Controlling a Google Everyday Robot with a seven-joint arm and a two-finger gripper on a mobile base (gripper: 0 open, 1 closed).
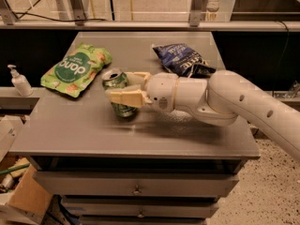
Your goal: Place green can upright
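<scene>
Nearest, the front of the grey metal cabinet (136, 184) shows drawers with small knobs, pushed shut, so their contents cannot be seen; at the lower left a brown cardboard box (26, 203) stands on the floor, what lies in it too unclear to name. On the cabinet's flat top, left of centre, the cream-fingered two-finger gripper (118, 85) is clamped around the green can (123, 109), a small shiny aluminium drink can with pale swirled markings and a silver top bearing a pull tab; one finger crosses its near side, the other lies behind it; the can stands nearly upright, leaning a little to the left, its base at the tabletop, though whether it touches I cannot tell. The white robot arm (225, 100) reaches in from the right. Further back lie a flat green snack bag with white lettering (75, 69) on the left and a crumpled dark blue crisp bag (180, 60) on the right, well apart; off the left edge a white pump bottle (19, 81) stands on a ledge.
</scene>
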